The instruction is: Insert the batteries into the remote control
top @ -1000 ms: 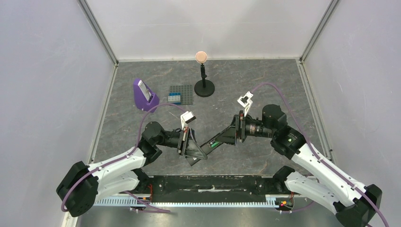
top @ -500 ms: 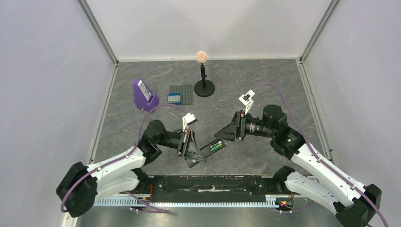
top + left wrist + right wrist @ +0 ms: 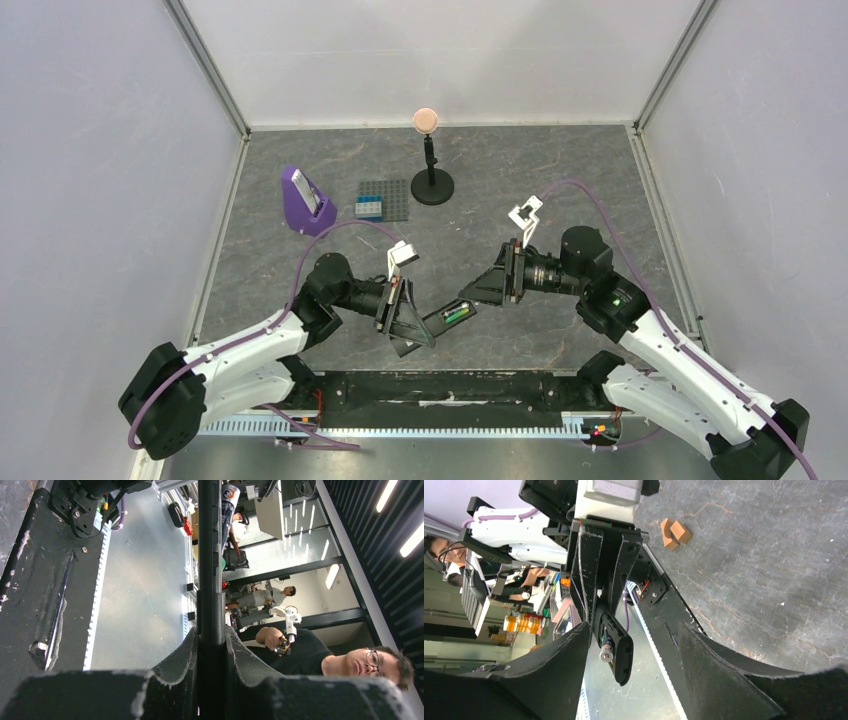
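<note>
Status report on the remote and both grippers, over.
Left gripper shut on remote. Right gripper open, just clear of it. Green battery in its back. Nothing between.

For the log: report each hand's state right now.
Left hand: closed on the remote control.
Right hand: open, holding nothing.
</note>
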Tool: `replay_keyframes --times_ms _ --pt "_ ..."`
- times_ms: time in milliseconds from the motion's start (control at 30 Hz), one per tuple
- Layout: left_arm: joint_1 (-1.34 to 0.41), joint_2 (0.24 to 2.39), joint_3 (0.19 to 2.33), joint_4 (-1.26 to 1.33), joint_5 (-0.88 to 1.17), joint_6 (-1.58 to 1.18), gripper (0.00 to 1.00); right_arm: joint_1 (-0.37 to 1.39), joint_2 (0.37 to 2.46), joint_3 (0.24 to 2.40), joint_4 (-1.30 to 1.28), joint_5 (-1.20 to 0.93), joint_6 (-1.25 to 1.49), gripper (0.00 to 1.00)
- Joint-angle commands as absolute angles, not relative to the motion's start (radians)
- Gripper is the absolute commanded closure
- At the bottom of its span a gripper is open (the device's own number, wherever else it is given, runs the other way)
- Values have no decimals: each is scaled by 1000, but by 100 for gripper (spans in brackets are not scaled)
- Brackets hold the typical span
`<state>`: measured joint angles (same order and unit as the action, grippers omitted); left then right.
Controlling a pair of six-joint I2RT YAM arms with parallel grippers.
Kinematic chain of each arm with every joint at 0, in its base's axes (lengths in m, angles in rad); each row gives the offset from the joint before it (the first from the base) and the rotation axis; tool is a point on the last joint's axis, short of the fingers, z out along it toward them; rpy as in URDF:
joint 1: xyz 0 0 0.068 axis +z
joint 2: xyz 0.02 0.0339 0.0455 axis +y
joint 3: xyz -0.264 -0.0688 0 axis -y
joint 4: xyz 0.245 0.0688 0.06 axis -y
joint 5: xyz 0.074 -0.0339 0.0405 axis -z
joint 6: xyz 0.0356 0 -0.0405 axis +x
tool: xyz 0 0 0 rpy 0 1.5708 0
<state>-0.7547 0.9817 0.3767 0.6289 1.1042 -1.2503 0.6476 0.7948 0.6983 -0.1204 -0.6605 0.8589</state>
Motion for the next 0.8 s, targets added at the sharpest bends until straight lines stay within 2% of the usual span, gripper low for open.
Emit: replay_keyframes --times_ms 0,233,500,767 --pt "-758 967 411 643 1138 -1201 98 643 765 677 -120 -714 838 33" --pt "-758 965 411 630 1138 -1192 98 643 749 663 -120 -726 838 35" --pt "-758 950 410 622 1141 -1184 98 637 733 655 -115 -715 847 44" --pt "-758 945 413 605 1142 -1171 98 637 741 641 -89 -724 857 46"
